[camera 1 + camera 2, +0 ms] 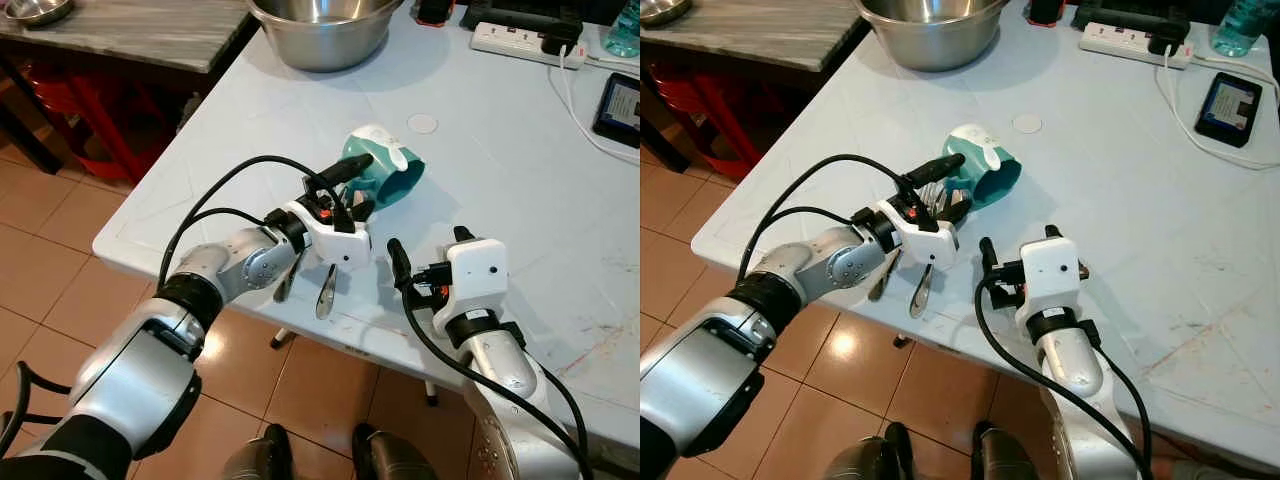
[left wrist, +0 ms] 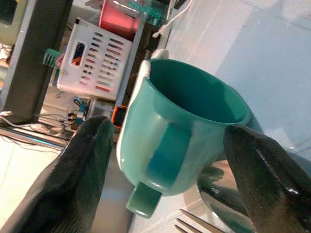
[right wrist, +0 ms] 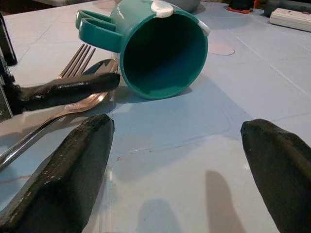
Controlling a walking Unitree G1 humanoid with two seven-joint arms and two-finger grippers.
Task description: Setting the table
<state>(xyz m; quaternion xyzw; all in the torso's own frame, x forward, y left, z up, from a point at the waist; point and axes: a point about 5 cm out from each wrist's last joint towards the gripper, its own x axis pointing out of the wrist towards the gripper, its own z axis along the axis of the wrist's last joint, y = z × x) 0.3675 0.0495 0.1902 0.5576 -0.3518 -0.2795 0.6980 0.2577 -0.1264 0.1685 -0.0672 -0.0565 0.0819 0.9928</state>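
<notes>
Jaws of the left gripper (image 1: 352,190) spread apart, flanking the tipped teal mug (image 1: 388,172).

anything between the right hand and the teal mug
No. In the right wrist view, only bare table lies between the open right hand and the tipped teal mug.

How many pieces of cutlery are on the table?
2: a fork and a spoon, side by side beside the tipped mug, under the left gripper. More may be hidden beneath it.

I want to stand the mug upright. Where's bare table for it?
Free: between the teal mug and the phone, past the white disc. Crowded: near edge, where fork, spoon and both grippers sit.
</notes>
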